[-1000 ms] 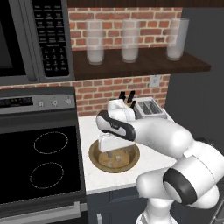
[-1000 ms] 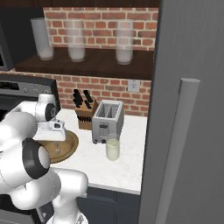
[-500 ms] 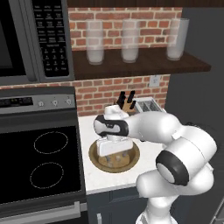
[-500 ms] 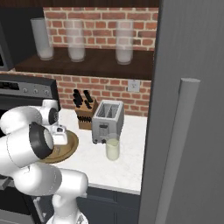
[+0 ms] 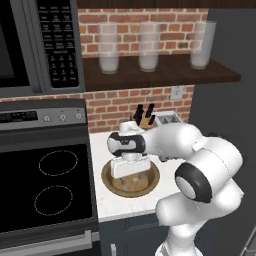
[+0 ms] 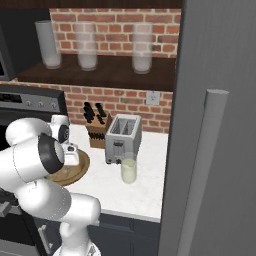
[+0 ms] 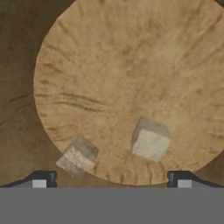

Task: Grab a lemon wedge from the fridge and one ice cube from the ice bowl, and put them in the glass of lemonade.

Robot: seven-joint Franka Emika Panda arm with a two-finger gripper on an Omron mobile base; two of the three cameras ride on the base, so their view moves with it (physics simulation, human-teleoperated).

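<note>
Over the ice bowl (image 5: pixel 131 178) near the counter's (image 6: pixel 145 190) left edge, our gripper (image 7: pixel 111 177) hangs with its jaws spread wide, empty and touching nothing. Between the fingertips (image 7: pixel 41 178) we see two ice cubes: one ice cube (image 7: pixel 150 139) sits tilted just ahead, another cube (image 7: pixel 78 155) nearer the left tip. Beside the toaster (image 6: pixel 122 139) stands the glass of lemonade (image 6: pixel 129 170), upright, well apart from the bowl.

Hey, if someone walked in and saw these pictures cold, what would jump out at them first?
Probably the big white arm bent down over the wooden ice bowl on the counter beside the black stove, its open gripper hanging just above the bowl floor. In the hand view, two ice cubes lie apart on the wood grain. To the right stand the glass of lemonade in front of the toaster, and the tall grey fridge.
</note>
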